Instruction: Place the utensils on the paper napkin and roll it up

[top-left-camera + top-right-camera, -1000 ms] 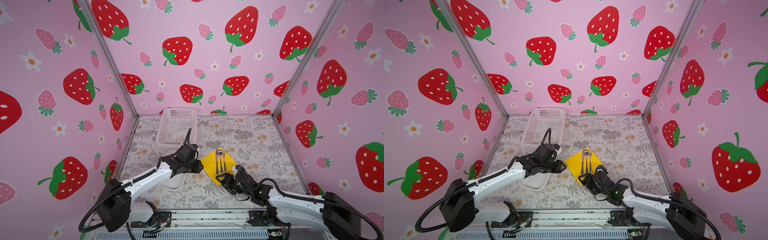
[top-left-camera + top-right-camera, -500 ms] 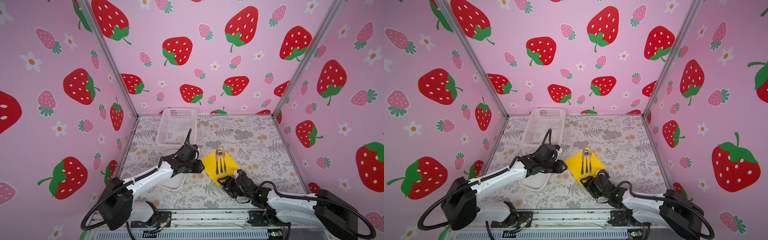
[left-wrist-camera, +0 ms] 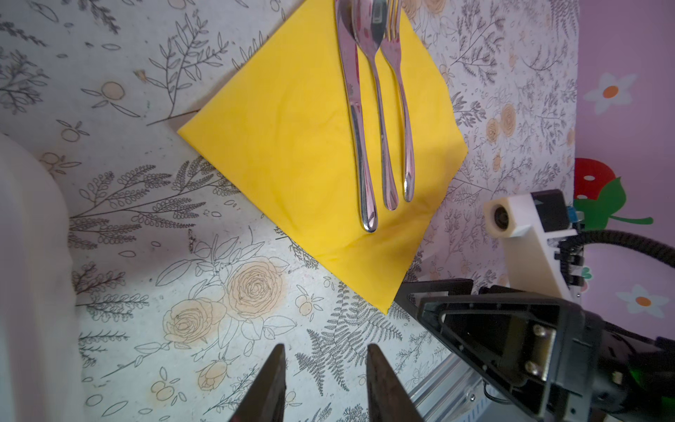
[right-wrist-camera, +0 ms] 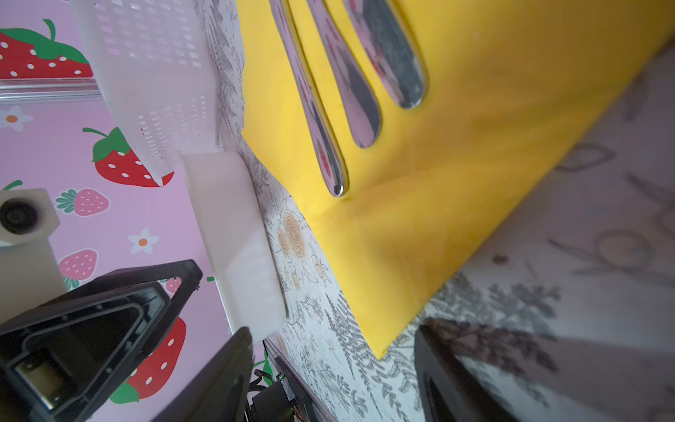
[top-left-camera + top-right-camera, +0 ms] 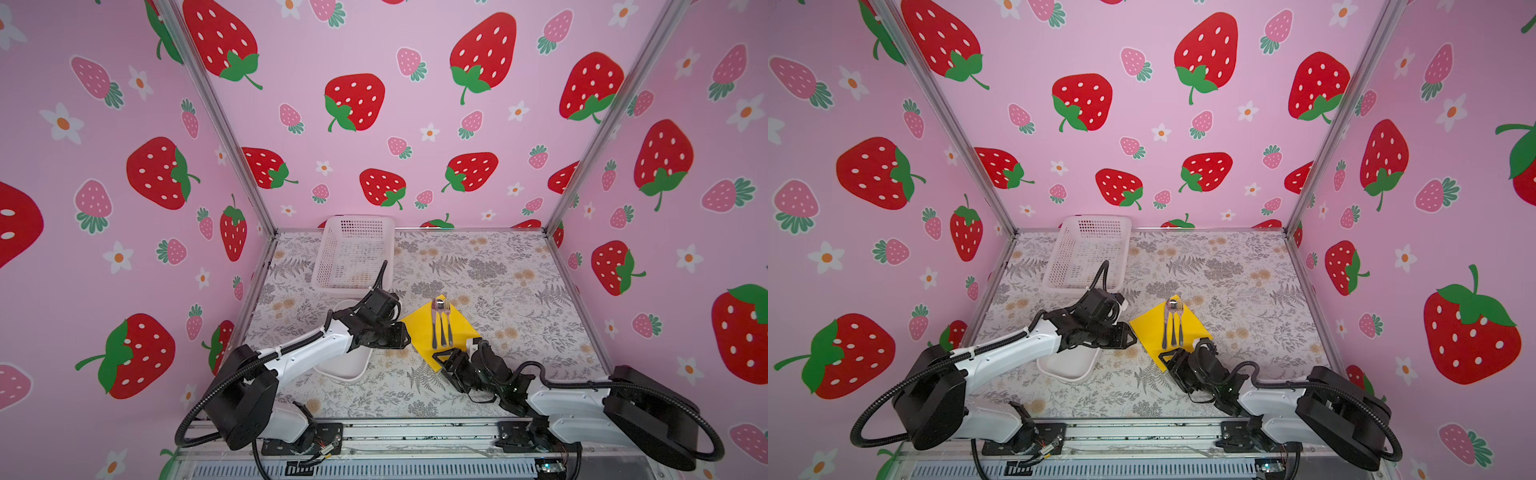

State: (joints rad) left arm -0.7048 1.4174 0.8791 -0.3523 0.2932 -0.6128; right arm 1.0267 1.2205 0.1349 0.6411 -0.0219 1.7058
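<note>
Where the right end effector stood: just short of the paper napkin's near corner, jaws wide apart, gripping nothing.
Left end effector: partly open, empty, over the counter near the napkin's left edge.
Paper napkin: lay flat as a diamond between both arms.
Utensils: lay side by side along its middle, handles toward the robot.
Handling: paper looked thin and limp, apt to tear. The metal looked slick and might slide. The near corner seemed the best place to pinch.
</note>
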